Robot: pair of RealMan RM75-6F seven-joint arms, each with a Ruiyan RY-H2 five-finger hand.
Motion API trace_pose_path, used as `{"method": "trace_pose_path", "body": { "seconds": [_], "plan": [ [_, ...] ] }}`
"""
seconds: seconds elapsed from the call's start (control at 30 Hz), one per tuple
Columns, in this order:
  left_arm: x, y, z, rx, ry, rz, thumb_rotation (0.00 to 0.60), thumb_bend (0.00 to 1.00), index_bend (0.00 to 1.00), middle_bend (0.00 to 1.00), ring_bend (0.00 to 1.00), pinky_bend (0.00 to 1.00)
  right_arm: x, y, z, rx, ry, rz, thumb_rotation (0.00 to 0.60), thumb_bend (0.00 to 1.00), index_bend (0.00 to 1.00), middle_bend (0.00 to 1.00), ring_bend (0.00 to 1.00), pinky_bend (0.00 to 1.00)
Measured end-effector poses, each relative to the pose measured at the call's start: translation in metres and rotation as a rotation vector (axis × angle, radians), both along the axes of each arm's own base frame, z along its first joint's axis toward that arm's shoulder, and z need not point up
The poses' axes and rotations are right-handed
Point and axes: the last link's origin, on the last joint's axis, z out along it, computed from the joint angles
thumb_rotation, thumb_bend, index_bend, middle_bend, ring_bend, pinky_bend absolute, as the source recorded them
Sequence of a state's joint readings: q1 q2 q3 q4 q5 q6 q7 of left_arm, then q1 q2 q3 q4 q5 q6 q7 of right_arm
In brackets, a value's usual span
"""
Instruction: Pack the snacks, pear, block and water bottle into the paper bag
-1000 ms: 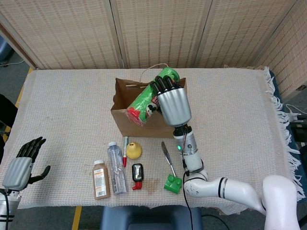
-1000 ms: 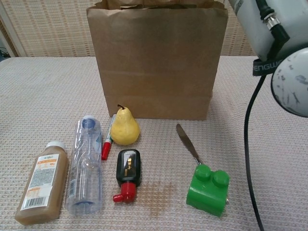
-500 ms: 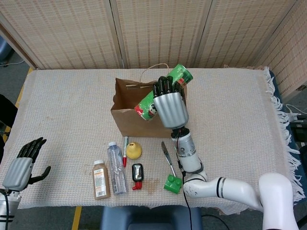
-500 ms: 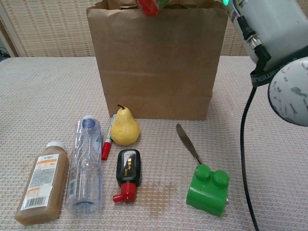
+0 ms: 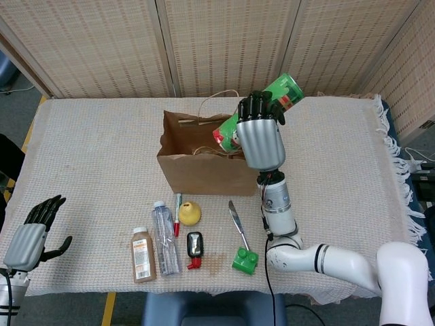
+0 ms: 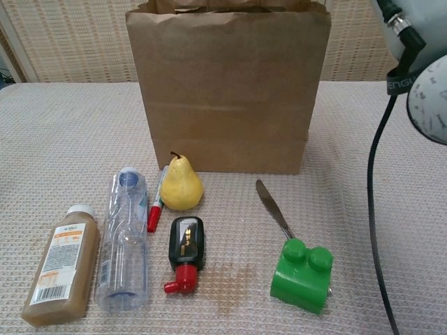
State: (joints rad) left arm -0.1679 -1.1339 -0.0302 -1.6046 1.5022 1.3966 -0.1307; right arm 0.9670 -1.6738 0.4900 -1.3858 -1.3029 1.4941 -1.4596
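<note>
Woven screens backed a cloth-covered desk. Paper bag stood upright mid-desk, mouth open. Right robot hand was raised over the bag's right rim, fingers wrapped around a green snack can, tilted, lower end toward the opening. Step in hand, by my reading: snack going in; next move calls for lowering it inside, then letting go. Water bottle lay in front of the bag, left; pear just before it; green block front right. Left robot hand waited far front-left of the bag, fingers apart, holding nothing.
</note>
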Motion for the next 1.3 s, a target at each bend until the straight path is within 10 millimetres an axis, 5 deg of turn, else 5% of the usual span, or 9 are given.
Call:
{"method": "trace_pose_path", "body": {
  "seconds": [0.47, 0.63, 0.7, 0.77, 1.3],
  "plan": [
    [0.000, -0.001, 0.000, 0.000, -0.001, -0.001, 0.600, 0.34, 0.00, 0.00, 0.00, 0.07, -0.014, -0.006, -0.021, 0.044, 0.316, -0.057, 0.600, 0.27, 0.54, 0.60, 0.55, 0.66],
    [0.000, 0.000, 0.001, -0.001, -0.002, -0.001, 0.600, 0.34, 0.00, 0.00, 0.00, 0.07, -0.014, -0.007, -0.025, 0.042, 0.339, -0.088, 0.600, 0.21, 0.26, 0.47, 0.38, 0.54],
    [0.000, 0.000, 0.001, -0.001, -0.002, -0.002, 0.600, 0.34, 0.00, 0.00, 0.00, 0.07, -0.015, -0.007, -0.024, 0.035, 0.349, -0.107, 0.600, 0.16, 0.09, 0.34, 0.24, 0.43],
    [0.000, 0.000, 0.001, -0.001, -0.001, -0.002, 0.600, 0.34, 0.00, 0.00, 0.00, 0.07, -0.016, -0.008, -0.024, 0.029, 0.358, -0.124, 0.600, 0.13, 0.01, 0.25, 0.15, 0.36],
    [0.000, 0.000, 0.001, 0.003, 0.000, 0.000, 0.600, 0.34, 0.00, 0.00, 0.00, 0.07, -0.014, -0.004, -0.018, 0.023, 0.379, -0.087, 0.600, 0.04, 0.00, 0.15, 0.08, 0.27]
  ]
}}
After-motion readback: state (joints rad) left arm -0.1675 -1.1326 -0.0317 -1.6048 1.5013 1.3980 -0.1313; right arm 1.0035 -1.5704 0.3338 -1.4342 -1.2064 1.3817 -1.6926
